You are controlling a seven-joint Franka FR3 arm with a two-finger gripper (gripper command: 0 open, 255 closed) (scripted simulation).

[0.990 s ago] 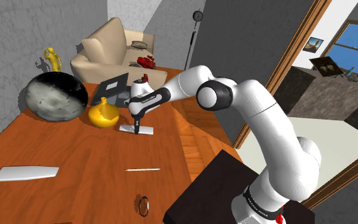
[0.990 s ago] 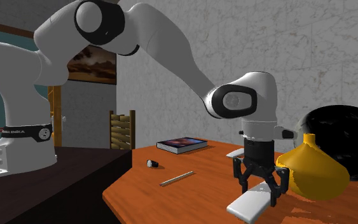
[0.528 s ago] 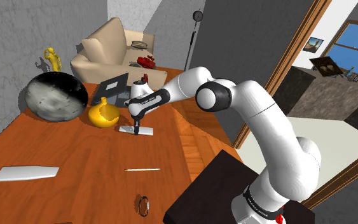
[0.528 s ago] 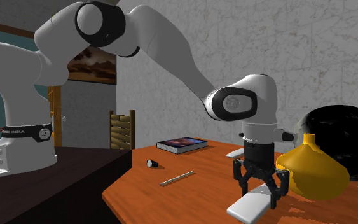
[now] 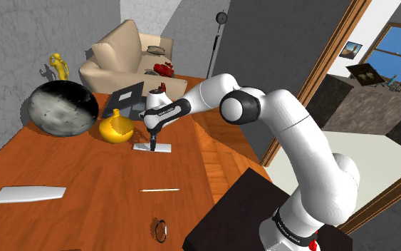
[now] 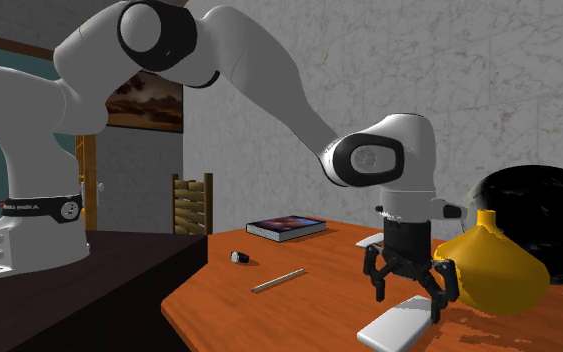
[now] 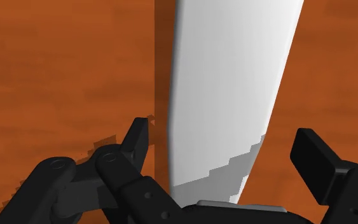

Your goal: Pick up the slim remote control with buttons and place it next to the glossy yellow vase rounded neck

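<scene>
The remote [image 5: 160, 147] is a plain white slim slab lying flat on the orange-brown table [image 5: 85, 171], just to the shoulder view's right of the glossy yellow vase [image 5: 115, 127]. My gripper [image 5: 152, 144] points straight down over it and is open. In the second exterior view the gripper [image 6: 407, 300] straddles the remote [image 6: 399, 326], with the vase [image 6: 489, 268] close behind. In the wrist view the remote [image 7: 228, 83] runs between the spread fingers of the gripper [image 7: 225, 140], which do not press on it.
A large dark round bowl [image 5: 63, 107] stands behind the vase. Another white slab [image 5: 29, 194], a thin stick [image 5: 159, 190] and a small ring-like thing [image 5: 162, 229] lie nearer the table's front. A book [image 6: 285, 228] lies near the far edge. A beige armchair [image 5: 124, 53] stands beyond.
The fingers have spread apart and let go of the remote, which now lies flat on the table. The arm has barely moved.
</scene>
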